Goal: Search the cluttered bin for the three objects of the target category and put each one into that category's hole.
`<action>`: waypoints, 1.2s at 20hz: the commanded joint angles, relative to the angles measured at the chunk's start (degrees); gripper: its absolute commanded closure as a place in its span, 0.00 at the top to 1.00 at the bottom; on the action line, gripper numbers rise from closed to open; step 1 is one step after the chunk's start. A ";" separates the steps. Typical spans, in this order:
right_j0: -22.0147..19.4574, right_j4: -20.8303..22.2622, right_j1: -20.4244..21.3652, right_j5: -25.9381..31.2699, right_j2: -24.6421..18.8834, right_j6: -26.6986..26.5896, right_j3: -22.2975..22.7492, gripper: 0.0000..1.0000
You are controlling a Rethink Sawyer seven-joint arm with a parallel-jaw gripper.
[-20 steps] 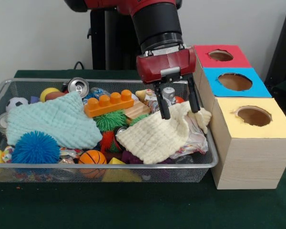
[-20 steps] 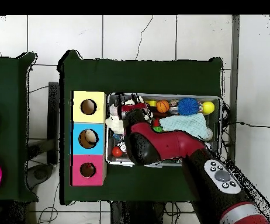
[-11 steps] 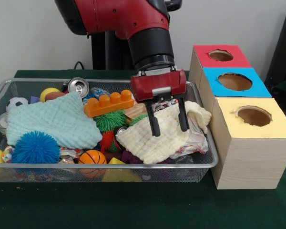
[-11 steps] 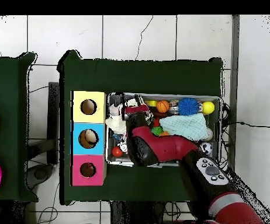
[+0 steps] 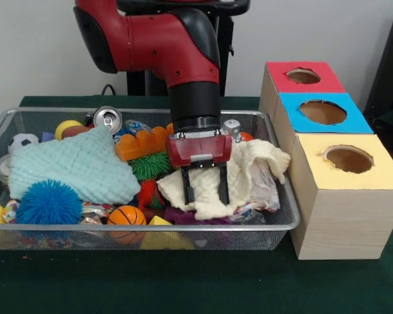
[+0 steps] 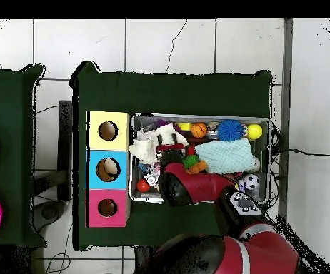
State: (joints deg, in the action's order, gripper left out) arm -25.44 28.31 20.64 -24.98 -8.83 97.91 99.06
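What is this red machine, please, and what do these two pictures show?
It is a robot arm, and its red gripper works like a hand. One picture looks across the table; the other looks straight down. The wire mesh bin is full of toys: a pale yellow knitted cloth, a mint green knitted cloth, a blue spiky ball, a small orange basketball. Beside it stands a wooden box with yellow, blue and red holes. The open fingers reach down at the yellow cloth; nothing is held.

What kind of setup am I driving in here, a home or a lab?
Most likely a lab test bench: a green-covered table on a tiled floor, a wire bin crammed with toys and cloths, and a three-hole sorting box beside it.
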 commanded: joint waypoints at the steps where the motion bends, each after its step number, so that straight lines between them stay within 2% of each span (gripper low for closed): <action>1: -3.33 2.20 -8.77 20.02 -1.97 -0.10 -7.45 1.00; 2: -4.84 1.21 -9.42 24.85 -4.00 -0.79 -6.83 1.00; 5: -6.90 -1.90 -9.66 33.96 -6.22 -1.62 -4.88 1.00; 8: -7.91 -8.04 -7.56 47.80 -7.43 -1.44 -1.95 1.00; 10: -8.03 -10.50 -6.14 53.66 -7.74 -1.37 -0.63 1.00; 18: -5.87 -15.31 0.74 68.10 -6.13 -0.84 2.30 1.00; 24: -6.14 -16.16 4.63 73.27 -6.91 -0.63 4.05 1.00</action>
State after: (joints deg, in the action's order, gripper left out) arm -31.24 12.53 25.94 30.77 -16.82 97.91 96.38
